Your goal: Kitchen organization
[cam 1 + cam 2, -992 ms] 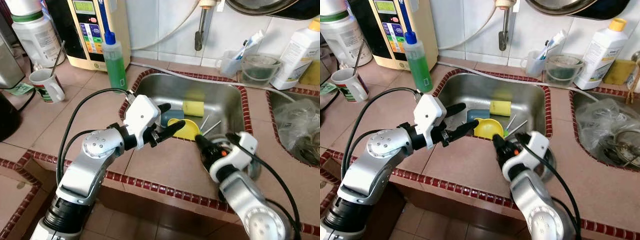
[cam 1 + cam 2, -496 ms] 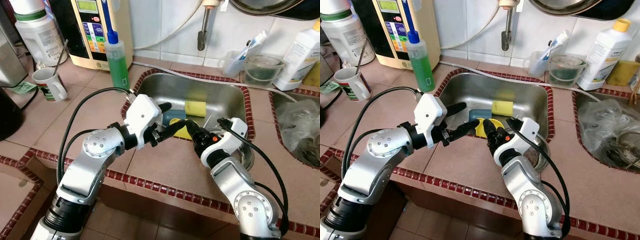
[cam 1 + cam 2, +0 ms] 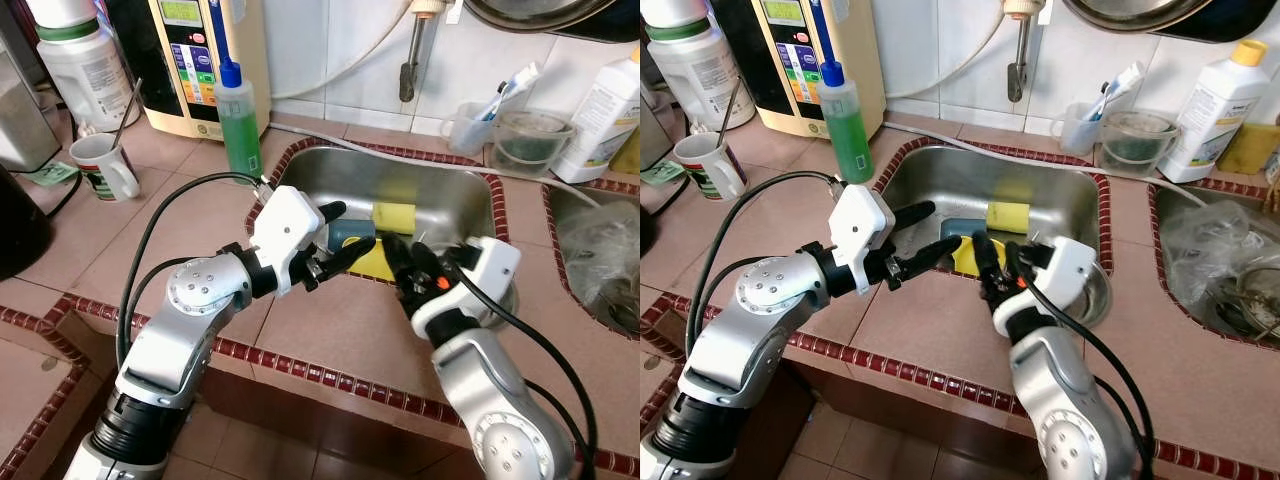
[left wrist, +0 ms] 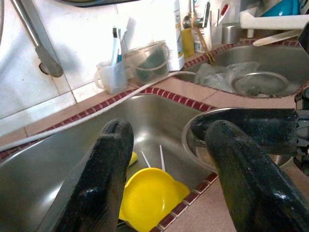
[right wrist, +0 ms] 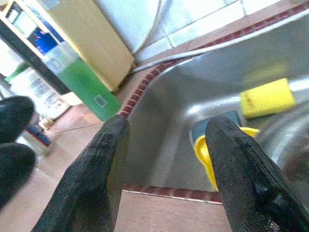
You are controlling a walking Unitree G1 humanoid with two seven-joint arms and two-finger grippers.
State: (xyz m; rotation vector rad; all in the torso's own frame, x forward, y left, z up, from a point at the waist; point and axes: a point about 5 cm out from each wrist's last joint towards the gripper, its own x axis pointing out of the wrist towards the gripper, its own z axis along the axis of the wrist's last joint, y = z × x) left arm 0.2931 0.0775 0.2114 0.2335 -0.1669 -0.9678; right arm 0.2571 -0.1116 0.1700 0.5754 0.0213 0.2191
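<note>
in the sink (image 3: 455,195) at frame centre lie a bowl (image 4: 147,198) and sponge (image 3: 394,216); my mug (image 3: 100,166) sits far left.

On my feed I see a mug (image 3: 100,168) with a spoon on the tiled counter (image 3: 170,215), a white jug (image 3: 85,75) behind it, and a cream appliance (image 3: 195,60). A tap (image 3: 415,50) hangs from the white wall.

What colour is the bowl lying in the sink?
Yellow bowl, clearest in the left wrist view.
</note>
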